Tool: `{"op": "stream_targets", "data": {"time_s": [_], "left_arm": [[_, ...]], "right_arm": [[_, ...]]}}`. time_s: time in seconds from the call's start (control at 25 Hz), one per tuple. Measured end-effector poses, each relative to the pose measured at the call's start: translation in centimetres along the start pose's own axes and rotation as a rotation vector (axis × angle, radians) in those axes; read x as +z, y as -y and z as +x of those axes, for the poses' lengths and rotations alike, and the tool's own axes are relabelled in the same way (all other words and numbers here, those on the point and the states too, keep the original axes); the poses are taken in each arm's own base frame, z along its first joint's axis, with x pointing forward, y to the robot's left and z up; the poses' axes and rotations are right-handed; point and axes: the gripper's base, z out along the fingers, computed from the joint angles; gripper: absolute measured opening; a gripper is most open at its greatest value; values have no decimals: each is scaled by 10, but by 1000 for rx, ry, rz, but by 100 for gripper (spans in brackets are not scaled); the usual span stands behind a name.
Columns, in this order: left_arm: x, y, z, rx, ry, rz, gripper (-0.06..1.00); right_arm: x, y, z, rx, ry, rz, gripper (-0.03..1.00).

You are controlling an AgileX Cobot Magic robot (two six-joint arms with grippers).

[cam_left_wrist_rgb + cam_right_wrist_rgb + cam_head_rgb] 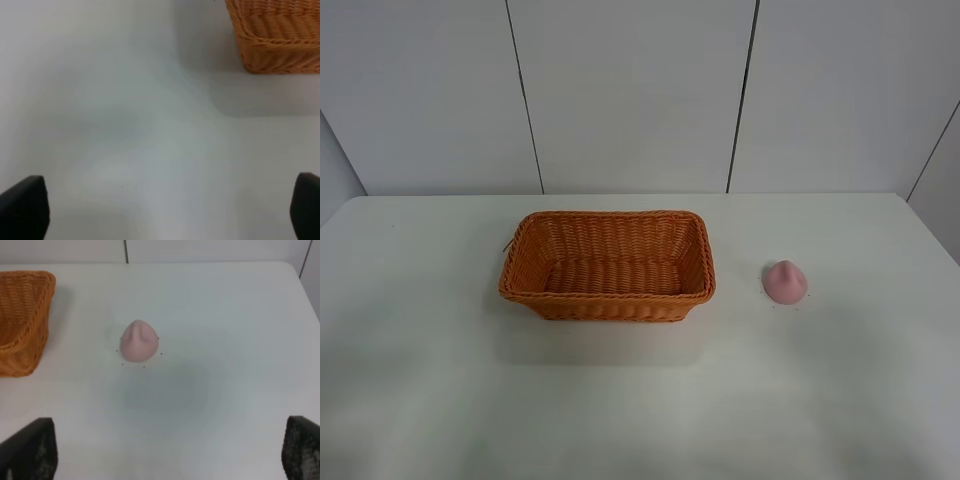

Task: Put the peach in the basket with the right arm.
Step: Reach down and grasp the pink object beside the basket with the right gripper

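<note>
Facing the peach [138, 342] near the basket [25, 320], the right claw [166, 447] gapes wide and empty (ready, I judge, to straddle it).

White table [640, 400]: basket [607, 265] near middle; peach [785, 282] well apart from it, toward right-arm side.

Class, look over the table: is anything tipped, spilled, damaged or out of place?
Nothing stands out. The basket sits upright and intact; the peach rests on the table to its right, apart from it. Only a few tiny dark specks ring the peach.
</note>
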Motion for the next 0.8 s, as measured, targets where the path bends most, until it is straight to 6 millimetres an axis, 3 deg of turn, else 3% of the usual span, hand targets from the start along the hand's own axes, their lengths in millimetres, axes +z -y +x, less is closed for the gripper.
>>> {"op": "stream_targets", "data": {"time_s": [0.48,0.64,0.8], "left_arm": [[0,0,0,0,0,0,99],[0,0,0,0,0,0,99],[0,0,0,0,0,0,99]], "right_arm": [[2,1,-3,-7,-10,11,70],[17,2,-21,-10,-107,16,70],[44,2,-56,-10,-254,15,70]]}}
